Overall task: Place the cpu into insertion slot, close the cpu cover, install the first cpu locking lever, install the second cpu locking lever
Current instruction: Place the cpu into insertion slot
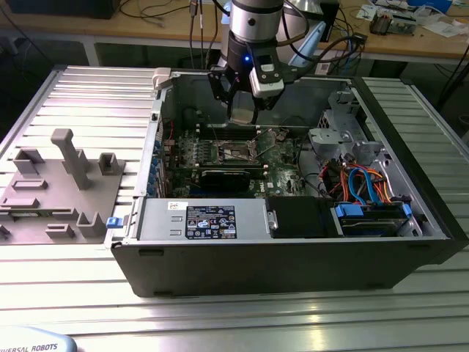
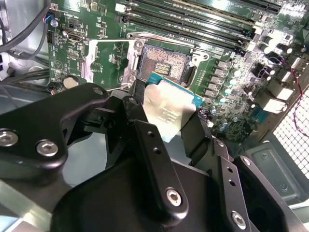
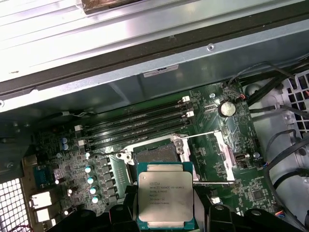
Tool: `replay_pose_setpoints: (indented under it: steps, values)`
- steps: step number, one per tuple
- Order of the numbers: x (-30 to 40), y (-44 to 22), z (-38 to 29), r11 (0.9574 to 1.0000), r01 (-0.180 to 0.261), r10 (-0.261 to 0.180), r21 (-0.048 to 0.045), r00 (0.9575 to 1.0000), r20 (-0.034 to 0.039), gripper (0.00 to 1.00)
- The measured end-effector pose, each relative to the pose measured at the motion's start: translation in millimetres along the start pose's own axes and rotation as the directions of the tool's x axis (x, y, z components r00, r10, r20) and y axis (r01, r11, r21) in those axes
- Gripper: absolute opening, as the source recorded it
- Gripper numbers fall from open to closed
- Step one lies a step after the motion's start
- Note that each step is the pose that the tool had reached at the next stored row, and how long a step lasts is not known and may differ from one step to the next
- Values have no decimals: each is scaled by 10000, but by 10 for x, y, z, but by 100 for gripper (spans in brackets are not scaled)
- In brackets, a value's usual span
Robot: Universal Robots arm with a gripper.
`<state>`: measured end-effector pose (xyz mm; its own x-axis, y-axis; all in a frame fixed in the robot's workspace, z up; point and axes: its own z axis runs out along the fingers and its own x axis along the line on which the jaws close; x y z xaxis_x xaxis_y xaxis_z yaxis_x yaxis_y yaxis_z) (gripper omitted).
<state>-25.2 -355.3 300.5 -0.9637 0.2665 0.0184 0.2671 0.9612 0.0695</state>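
Since the insertion slot [image 1: 238, 152] sits deep inside the open computer case [image 1: 293, 271], the arm comes in from above in the exterior view, with the pincer [image 1: 242, 110] hanging over the green board. The case lies on its side on the ribbed counter [image 1: 220, 323]. A grey fixture tray [image 1: 58, 183] sits at the exterior view's left, right beside the case. The chip is too small to make out here.

Second wrist view: the pincer [image 2: 166, 116] is narrowed onto the cpu [image 2: 169, 108], with a black finger on each of two opposite edges. That edge grip probably keeps the underside clear for seating. The cpu hangs just short of the insertion slot [image 2: 164, 67], not in it. The cpu cover [image 2: 91, 60] is flipped open beside the slot, which leaves the socket bare.

First wrist view: the cpu [image 3: 165, 195] is flat with its metal top up, and its far edge overlaps the near rim of the insertion slot [image 3: 157, 153]. It is close to square. The slightly longer side runs from the pincer [image 3: 166, 208] toward the slot, across the memory slots [image 3: 140, 123]. Its edges look roughly square to the socket rim. The cpu cover [image 3: 223, 150] stands open at the side.
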Motion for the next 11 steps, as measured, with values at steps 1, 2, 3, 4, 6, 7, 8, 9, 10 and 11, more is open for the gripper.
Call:
replay_pose_setpoints:
  steps: [1,2,3,4,6,7,8,9,10,11]
  values:
    - [0,0,1,10000,-27,27,0,10000,2,54]
    - [0,0,2,10000,-51,51,-2,10000,3,54]
    - [0,0,3,10000,-73,73,-1,10000,5,54]
    - [0,0,4,10000,-89,89,-1,10000,6,54]
    - [0,0,7,9999,-144,144,-3,9999,10,54]
    - [0,-1,8,9998,-177,177,-3,9998,12,54]
    - [0,-1,9,9998,-187,187,-3,9998,13,54]
    - [0,-1,9,9998,-198,198,-3,9998,14,54]
    - [0,-1,10,9998,-206,206,-3,9998,15,54]
    - [0,-1,11,9998,-217,217,-4,9998,15,54]
